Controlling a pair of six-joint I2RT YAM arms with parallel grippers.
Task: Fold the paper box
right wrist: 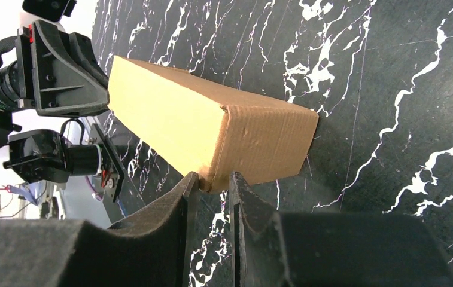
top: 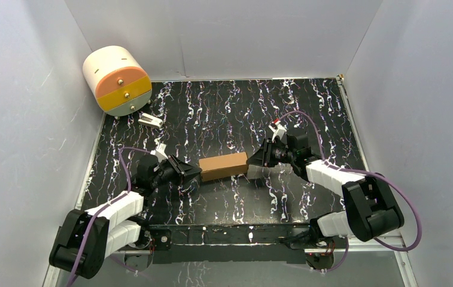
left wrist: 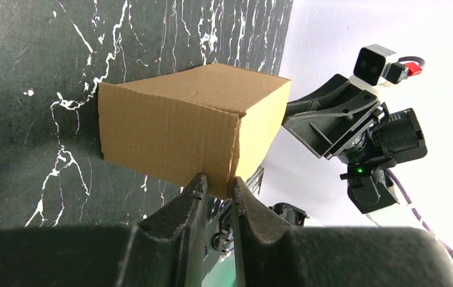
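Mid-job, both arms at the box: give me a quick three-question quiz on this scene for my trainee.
1. Fill in: the paper box lies between the left gripper and the ____ gripper.
2. True or false: the paper box is a flat, unfolded sheet.
3. Where does the drawer unit stand? A. at the far left corner of the table. B. on the box. C. between the arm bases.
Key: 1, right gripper; 2, false; 3, A.

One brown cardboard box (top: 224, 165); one cylindrical drawer unit (top: 118, 80); one small white object (top: 150, 120); two claws: left claw (top: 197, 174), right claw (top: 251, 164).
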